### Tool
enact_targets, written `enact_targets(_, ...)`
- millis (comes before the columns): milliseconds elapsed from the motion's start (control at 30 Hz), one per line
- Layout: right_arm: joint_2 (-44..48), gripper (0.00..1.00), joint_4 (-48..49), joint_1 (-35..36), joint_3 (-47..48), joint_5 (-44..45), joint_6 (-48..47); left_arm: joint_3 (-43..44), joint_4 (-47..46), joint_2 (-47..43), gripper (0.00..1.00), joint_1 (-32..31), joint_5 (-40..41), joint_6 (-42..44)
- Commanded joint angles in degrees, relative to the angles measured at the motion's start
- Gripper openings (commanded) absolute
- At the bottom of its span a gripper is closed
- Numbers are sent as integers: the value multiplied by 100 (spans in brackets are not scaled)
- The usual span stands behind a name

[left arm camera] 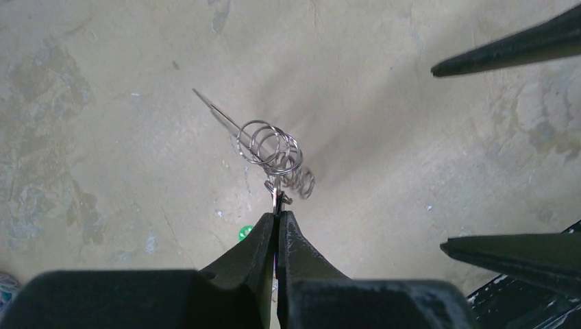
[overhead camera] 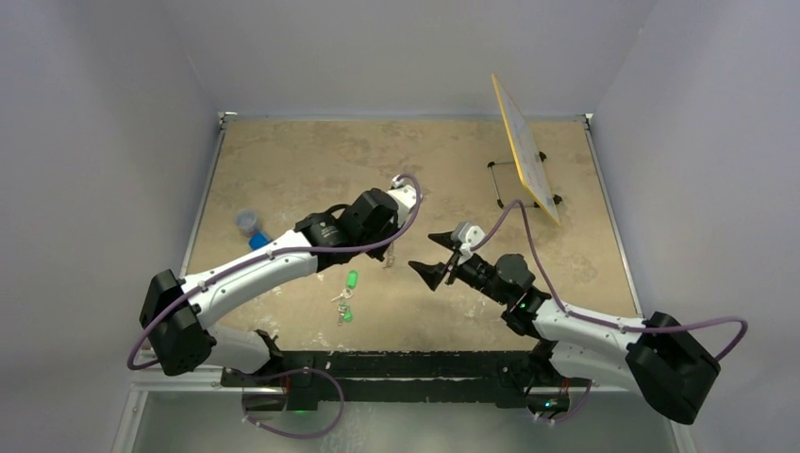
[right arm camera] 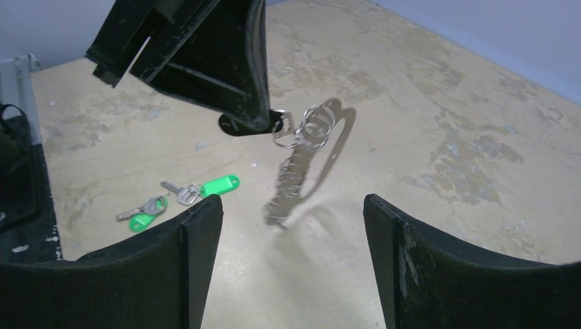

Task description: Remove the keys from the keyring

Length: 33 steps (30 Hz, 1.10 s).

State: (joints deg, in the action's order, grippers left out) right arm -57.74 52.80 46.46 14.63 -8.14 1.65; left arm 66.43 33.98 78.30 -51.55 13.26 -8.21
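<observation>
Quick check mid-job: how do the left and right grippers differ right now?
The left gripper is shut; the right gripper stands wide open. The left gripper pinches the dangling coil of silver rings at its top; the right gripper holds nothing and faces the coil without touching it. Both have black fingers and sit above the table.

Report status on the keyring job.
Left gripper shut on stretched silver wire keyring coil. Right gripper open, facing it, apart. No keys visible on coil. Green-tagged silver keys lie on tan table, nothing blocking.
</observation>
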Motion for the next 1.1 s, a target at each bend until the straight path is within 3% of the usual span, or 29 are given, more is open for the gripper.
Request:
enact_targets(0, -462, 78, 974, 4, -13, 241, -429, -230, -139, -131, 0, 21, -234, 302)
enact_targets(400, -2087, 78, 3366, 53, -288, -196, -463, -530, -300, -211, 0, 248, -632, 331)
enact_targets(633, -2964, 78, 4649, 367, -408, 489, -683, -568, -348, -258, 0, 355, -904, 324)
enact_targets(1067, -3668, 77, 5778, 505, -162, 797, -1037, -597, -383, -320, 0, 518, -1267, 346)
